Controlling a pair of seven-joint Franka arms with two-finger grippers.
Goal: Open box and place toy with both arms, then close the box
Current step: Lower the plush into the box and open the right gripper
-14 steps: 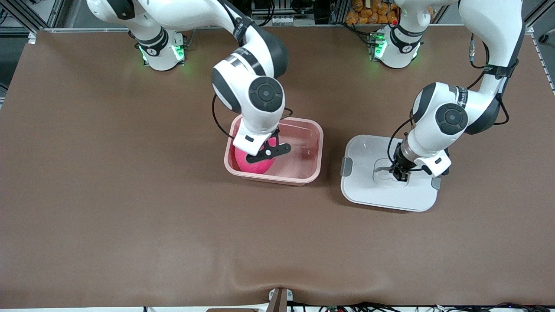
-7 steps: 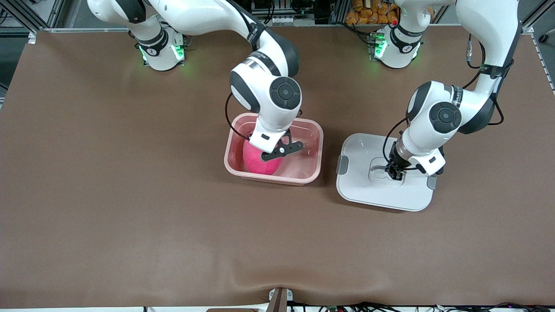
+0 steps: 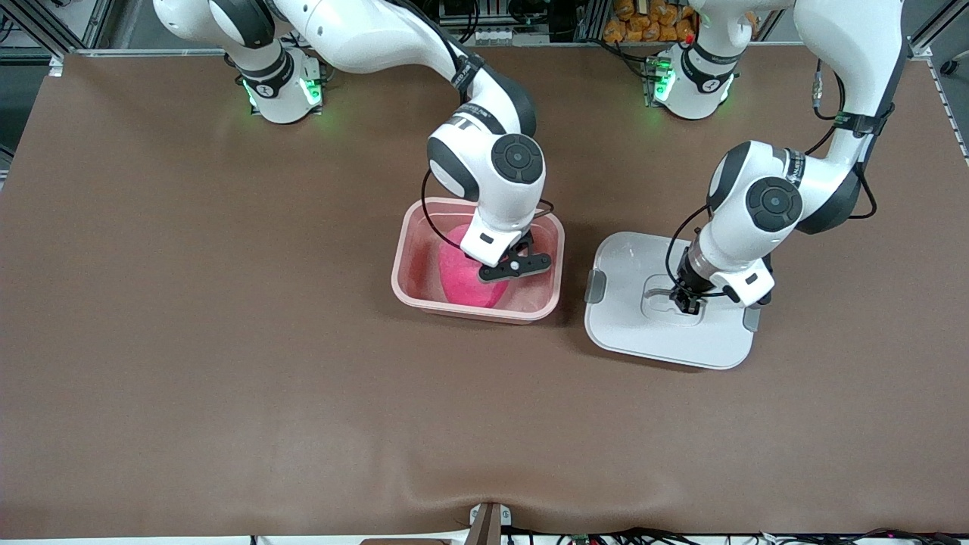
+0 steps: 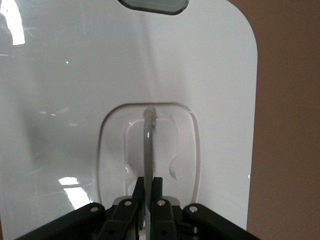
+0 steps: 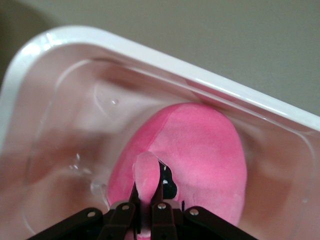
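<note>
Toy upright in tub, apparently ear-pinched by right tool

Brown table (cloth-covered, rippled at near edge); orange items past its top edge.

One pink tub, open, with one pink toy inside; one white lid held up beside it, carrying two grey side clips and one central handle; two white arms, each with one black gripper; two green-lit bases; one brown table
</note>
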